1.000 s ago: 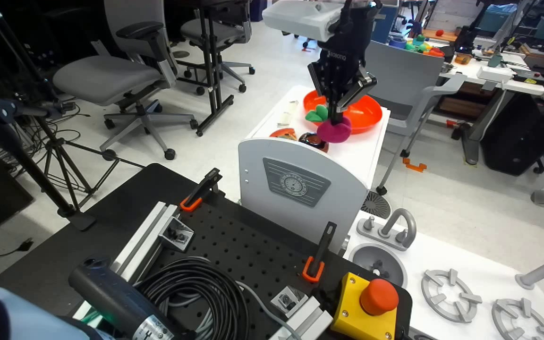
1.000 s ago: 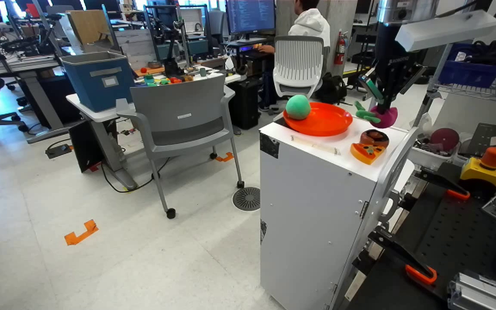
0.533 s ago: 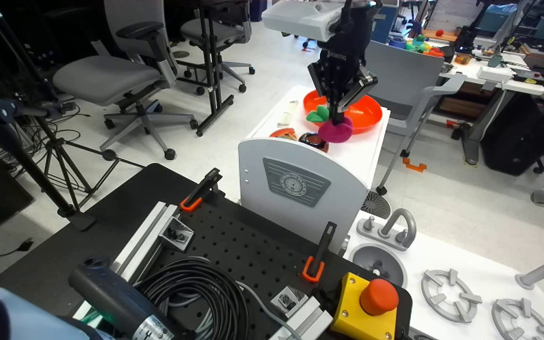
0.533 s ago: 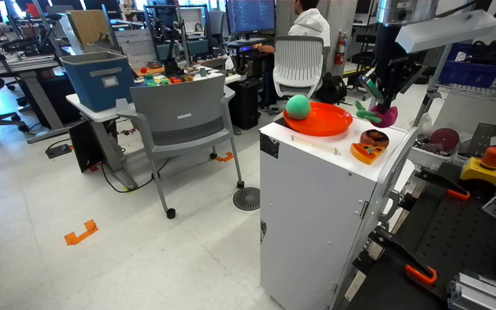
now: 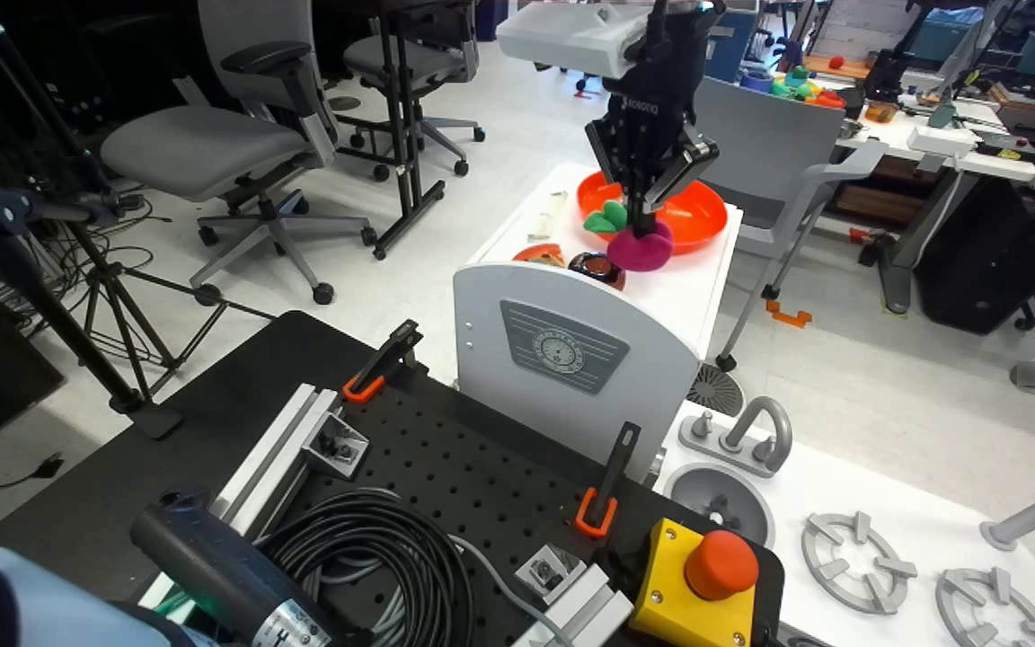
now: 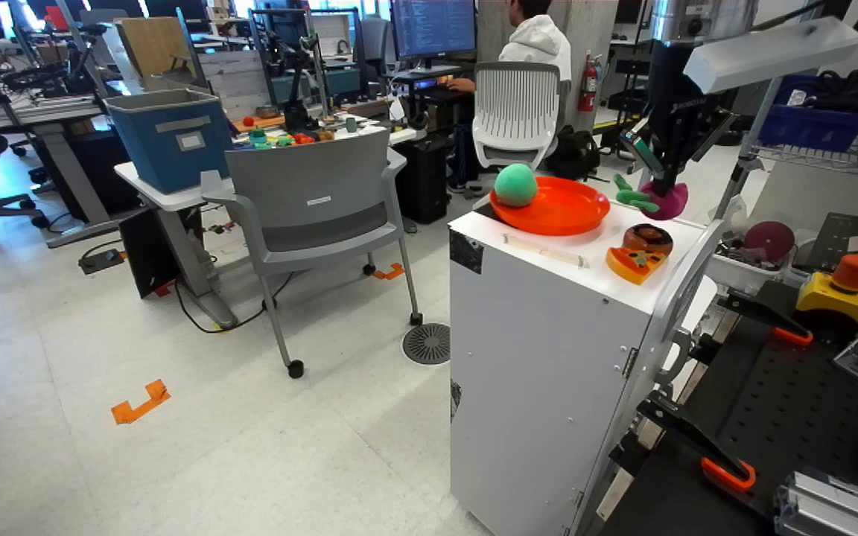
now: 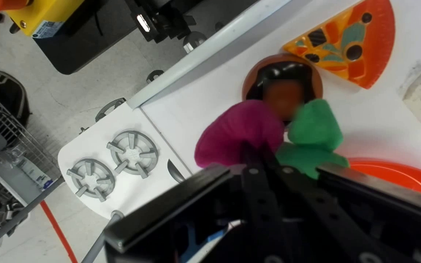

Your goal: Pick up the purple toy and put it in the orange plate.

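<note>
The purple toy [image 5: 639,249] is a soft magenta piece with green leaves, also visible in an exterior view [image 6: 669,202] and in the wrist view [image 7: 232,131]. My gripper [image 5: 641,225] is shut on it, with the fingertips [image 7: 258,153] pressed into the purple part. It appears held a little above the white cabinet top, beside the plate. The orange plate [image 5: 695,216] lies flat on the cabinet, further from the panel side. It shows whole in an exterior view [image 6: 570,212] and its edge shows in the wrist view [image 7: 397,175].
A green ball [image 6: 516,185] sits at the orange plate's edge. A brown glazed round toy [image 6: 648,238] and a pizza slice toy [image 6: 634,264] lie on the cabinet top near the toy. A raised grey panel [image 5: 571,332] stands along the cabinet's edge.
The gripper and purple toy have stayed practically still in an exterior view. The toy stays in the fingers; nothing has visibly moved.
</note>
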